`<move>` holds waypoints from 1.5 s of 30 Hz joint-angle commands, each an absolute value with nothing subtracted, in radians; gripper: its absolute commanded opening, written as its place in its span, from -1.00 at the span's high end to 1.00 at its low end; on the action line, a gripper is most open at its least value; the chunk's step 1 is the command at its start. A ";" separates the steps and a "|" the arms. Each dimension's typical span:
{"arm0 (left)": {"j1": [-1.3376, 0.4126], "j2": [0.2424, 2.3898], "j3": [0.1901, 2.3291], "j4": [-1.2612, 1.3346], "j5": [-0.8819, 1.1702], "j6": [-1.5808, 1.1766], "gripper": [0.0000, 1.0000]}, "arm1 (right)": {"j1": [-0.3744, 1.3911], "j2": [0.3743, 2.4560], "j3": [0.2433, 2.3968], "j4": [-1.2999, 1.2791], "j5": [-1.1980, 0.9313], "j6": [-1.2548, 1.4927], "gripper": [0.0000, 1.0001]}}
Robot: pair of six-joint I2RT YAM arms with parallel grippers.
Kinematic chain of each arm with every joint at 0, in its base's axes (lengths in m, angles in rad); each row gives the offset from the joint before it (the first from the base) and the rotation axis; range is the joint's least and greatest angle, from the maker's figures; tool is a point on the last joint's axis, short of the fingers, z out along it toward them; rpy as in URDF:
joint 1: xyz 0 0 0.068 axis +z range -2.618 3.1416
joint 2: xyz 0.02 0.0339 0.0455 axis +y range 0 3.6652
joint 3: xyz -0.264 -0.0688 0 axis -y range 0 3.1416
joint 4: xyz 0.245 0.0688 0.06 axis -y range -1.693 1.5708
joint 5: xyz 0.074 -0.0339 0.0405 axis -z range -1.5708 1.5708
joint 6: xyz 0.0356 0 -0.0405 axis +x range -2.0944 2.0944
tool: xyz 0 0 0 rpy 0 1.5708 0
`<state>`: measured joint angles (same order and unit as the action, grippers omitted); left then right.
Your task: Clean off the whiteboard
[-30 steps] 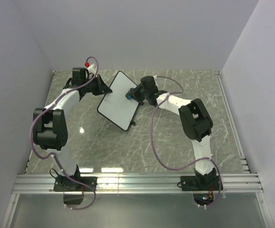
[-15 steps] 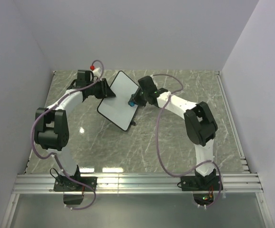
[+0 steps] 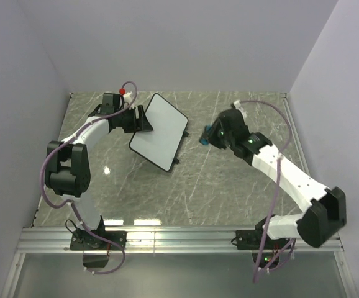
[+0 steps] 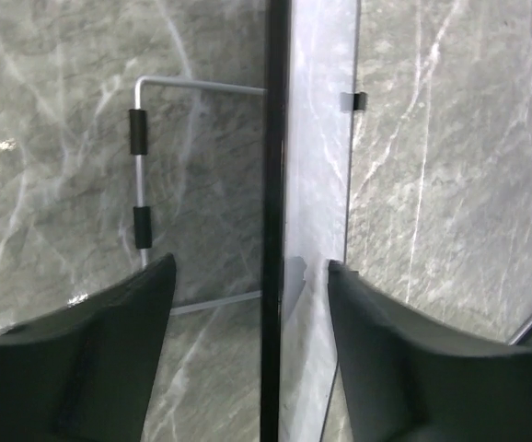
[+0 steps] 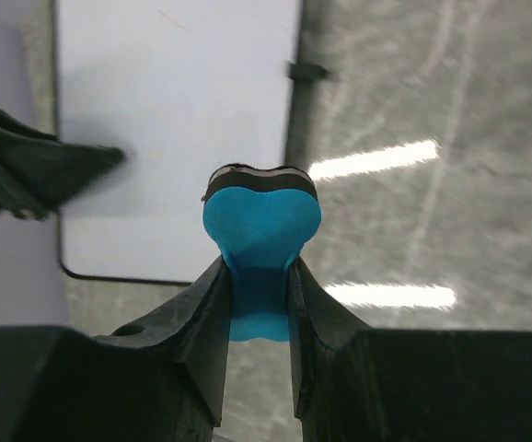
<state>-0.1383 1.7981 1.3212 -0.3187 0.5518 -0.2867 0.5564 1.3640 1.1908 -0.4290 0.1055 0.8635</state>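
Note:
The whiteboard [image 3: 162,131] stands tilted at the back of the table, its white face blank in the right wrist view [image 5: 174,110]. My left gripper [image 3: 141,119] sits at its left edge. In the left wrist view the board's black frame [image 4: 273,184] runs edge-on between the fingers, and the left gripper [image 4: 250,267] is open, with a gap on either side. My right gripper [image 3: 205,138] hangs to the right of the board, apart from it. In the right wrist view the right gripper [image 5: 259,276] is shut on the blue eraser [image 5: 261,226].
A wire stand [image 4: 138,147] with black sleeves props the board from behind. Small black feet [image 3: 176,160] stick out of its right edge. The table [image 3: 241,180] is grey marble, walled on three sides, with an aluminium rail [image 3: 179,239] along the near edge.
My left gripper has opened and let go of the board's edge. The right arm has swung right, carrying the eraser off the board's face.

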 commanded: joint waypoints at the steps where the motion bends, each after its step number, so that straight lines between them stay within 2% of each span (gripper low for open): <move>1: -0.147 1.764 1.357 -0.379 0.511 -0.273 -0.48 | 0.555 1.257 1.044 -0.549 0.175 0.862 1.00; 5: -0.144 1.744 1.393 -0.431 0.422 -0.284 -0.86 | 0.554 1.138 0.919 -0.612 0.215 0.908 1.00; 7: -0.141 1.726 1.405 -0.442 0.374 -0.293 -0.93 | 0.555 1.123 0.870 -0.640 0.229 0.920 1.00; 12: -0.135 1.640 1.408 -0.468 0.249 -0.371 -0.93 | 0.552 1.190 0.821 -0.588 0.195 0.891 0.98; 15: -0.137 1.547 1.382 -0.469 0.151 -0.437 -0.93 | 0.554 1.273 0.850 -0.540 0.195 0.864 0.56; 16: -0.137 1.527 1.379 -0.492 0.079 -0.461 -0.91 | 0.555 1.294 0.871 -0.532 0.201 0.856 0.19; 17: -0.137 1.513 1.379 -0.506 0.058 -0.474 -0.90 | 0.555 1.339 0.882 -0.528 0.206 0.850 0.03; 18: -0.135 1.490 1.379 -0.517 0.043 -0.483 -0.89 | 0.555 1.360 0.896 -0.532 0.213 0.845 -0.28; 19: -0.137 1.480 1.365 -0.512 0.048 -0.489 -0.87 | 0.555 1.383 0.922 -0.541 0.228 0.839 -0.93; 20: -0.137 1.468 1.353 -0.505 0.078 -0.491 -0.86 | 0.555 1.411 0.934 -0.554 0.238 0.835 -0.99; 24: -0.135 1.395 1.302 -0.498 0.095 -0.494 -0.88 | 0.555 1.395 0.985 -0.604 0.258 0.807 -0.99; 29: -0.137 1.325 1.263 -0.526 0.061 -0.472 -0.89 | 0.557 1.247 1.003 -0.603 0.209 0.732 -0.99; 34: -0.135 1.243 1.183 -0.525 0.029 -0.497 -0.88 | 0.555 1.198 1.046 -0.686 0.202 0.716 -0.99; 41: -0.137 1.163 1.146 -0.549 0.003 -0.512 -0.87 | 0.561 0.798 1.029 -0.644 0.143 0.739 -0.99; 45: -0.135 1.143 1.102 -0.526 0.002 -0.520 -0.87 | 0.560 0.660 0.986 -0.656 0.113 0.764 -0.99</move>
<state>-0.1371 1.1675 1.1316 -0.5423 0.0200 -0.4995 0.5587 0.7235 1.0065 -0.6430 0.1341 0.7444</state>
